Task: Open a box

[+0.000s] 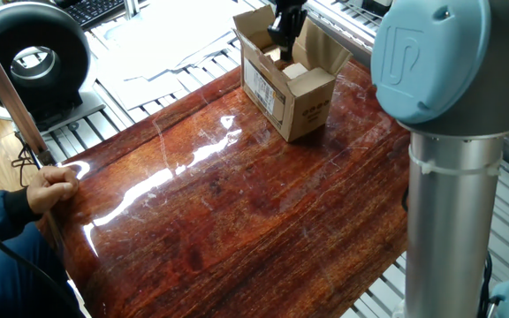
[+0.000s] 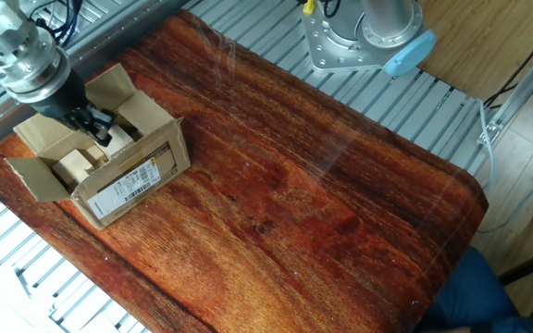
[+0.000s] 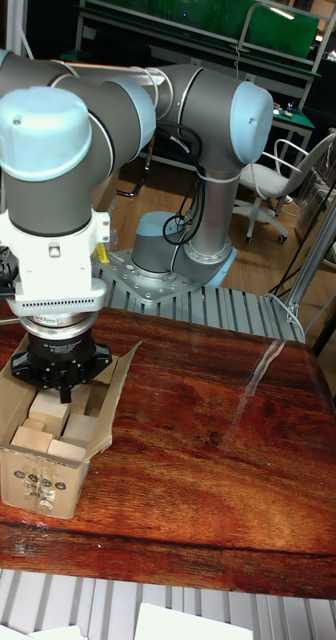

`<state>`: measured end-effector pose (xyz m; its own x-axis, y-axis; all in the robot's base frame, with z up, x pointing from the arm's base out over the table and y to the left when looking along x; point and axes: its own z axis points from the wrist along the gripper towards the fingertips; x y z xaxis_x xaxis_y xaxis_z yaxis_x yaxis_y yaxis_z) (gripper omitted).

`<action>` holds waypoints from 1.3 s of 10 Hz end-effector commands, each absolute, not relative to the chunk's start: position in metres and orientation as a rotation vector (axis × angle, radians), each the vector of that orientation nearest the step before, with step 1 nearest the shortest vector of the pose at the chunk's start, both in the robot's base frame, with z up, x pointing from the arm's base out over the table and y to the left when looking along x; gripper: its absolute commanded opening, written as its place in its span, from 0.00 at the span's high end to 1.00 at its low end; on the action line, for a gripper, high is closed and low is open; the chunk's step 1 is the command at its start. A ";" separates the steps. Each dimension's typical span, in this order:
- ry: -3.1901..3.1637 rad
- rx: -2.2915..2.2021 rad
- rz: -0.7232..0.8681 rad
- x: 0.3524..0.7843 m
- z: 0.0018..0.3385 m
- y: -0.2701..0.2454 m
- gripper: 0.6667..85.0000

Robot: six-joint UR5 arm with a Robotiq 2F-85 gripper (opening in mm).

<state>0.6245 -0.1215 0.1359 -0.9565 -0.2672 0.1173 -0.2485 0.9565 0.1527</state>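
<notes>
The box point(image 1: 288, 93) is a small brown cardboard carton at the far end of the wooden table point(image 1: 237, 194). Its top flaps stand spread open, and pale wooden blocks point(image 2: 74, 166) show inside. A white label point(image 2: 130, 182) is on one side and dark printing point(image 1: 312, 112) on another. My gripper point(image 2: 97, 130) reaches down into the open top near one flap. Its dark fingers look shut, with nothing seen between them. In the tall fixed view a fingertip shows below the gripper body point(image 3: 60, 368), just above the blocks in the box point(image 3: 46, 478).
A person's hand point(image 1: 51, 187) holds a rod at the table's near-left edge. A black round fan point(image 1: 32, 55) stands beyond the left side. My arm's base point(image 2: 364, 37) is bolted to the slatted frame, and its column point(image 1: 453, 194) fills the right foreground.
</notes>
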 end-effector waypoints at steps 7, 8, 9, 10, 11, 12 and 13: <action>-3.003 0.456 -0.408 0.617 0.107 -0.101 1.00; -2.998 0.455 -0.425 0.614 0.106 -0.098 1.00; -2.987 0.456 -0.451 0.610 0.106 -0.094 1.00; -2.977 0.468 -0.487 0.604 0.106 -0.090 1.00; -2.950 0.472 -0.525 0.594 0.109 -0.087 1.00; -2.932 0.474 -0.535 0.587 0.111 -0.087 1.00; -2.916 0.482 -0.534 0.581 0.115 -0.088 1.00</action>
<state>0.5957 -0.0932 0.1086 -0.9454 -0.3193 0.0658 -0.2825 0.9031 0.3235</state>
